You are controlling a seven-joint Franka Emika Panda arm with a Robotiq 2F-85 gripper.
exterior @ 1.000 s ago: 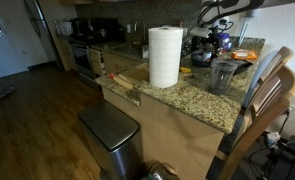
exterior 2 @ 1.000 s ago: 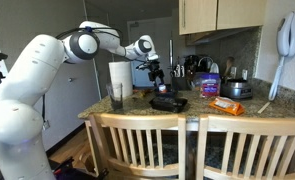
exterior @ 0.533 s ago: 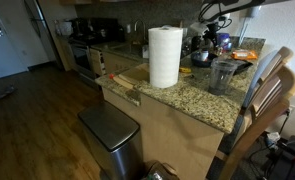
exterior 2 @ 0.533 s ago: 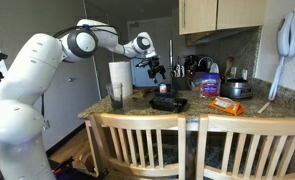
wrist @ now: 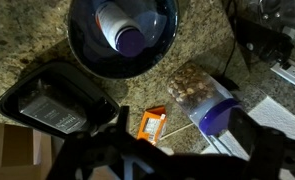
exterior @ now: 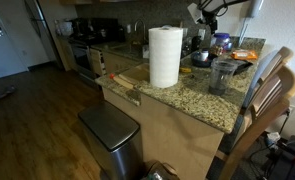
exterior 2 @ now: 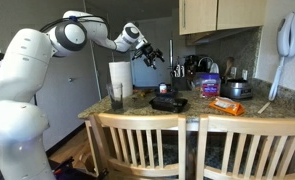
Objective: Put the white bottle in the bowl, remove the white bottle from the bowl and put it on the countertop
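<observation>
Panda arm reaches in over the worktop, which is speckled granite. Two wooden chairs stand at its near edge in an exterior view. A steel-lidded trash bin is on the floor beside the cabinet panel. Paper towel roll stands upright on the worktop, with a clear tumbler near it.

Wrist view, looking down:
- Black tray sits just beside the dark bowl.
- Clear jar with a purple lid and brown contents is on the bowl's other side.
- Orange packet lies between tray and jar.

White bottle stands upright inside the bowl, purple end up. Gripper is high above the worktop, well apart from bowl and bottle. Jaws are spread with nothing between them. In the wrist view they are dark blurred shapes at the bottom edge. The bottle sits up-frame and off to one side of their gap, not in line with it.

Delta vs 1 s ago: the gripper was low, just over the bowl. It has since lifted clear and swung upward, as both exterior views show. Roll and tumbler are unmoved.
</observation>
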